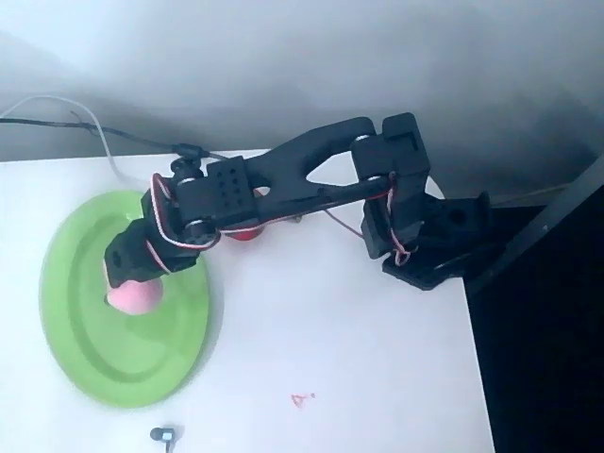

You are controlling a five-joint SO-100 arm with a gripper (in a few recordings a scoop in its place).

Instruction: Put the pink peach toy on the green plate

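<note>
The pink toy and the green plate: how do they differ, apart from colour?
The pink toy is small and roundish, while the green plate is large, flat and oval with a raised rim. The toy sits over the plate and is partly hidden by the black end effector above it; the plate lies directly on the white table, mostly in plain sight. Both are at the left side of the table in the overhead view.

text: none legible | table [359, 377]: small red mark [302, 400] near front edge; too blurred to read

Peach toy [135, 298] held over plate [85, 340]
</note>
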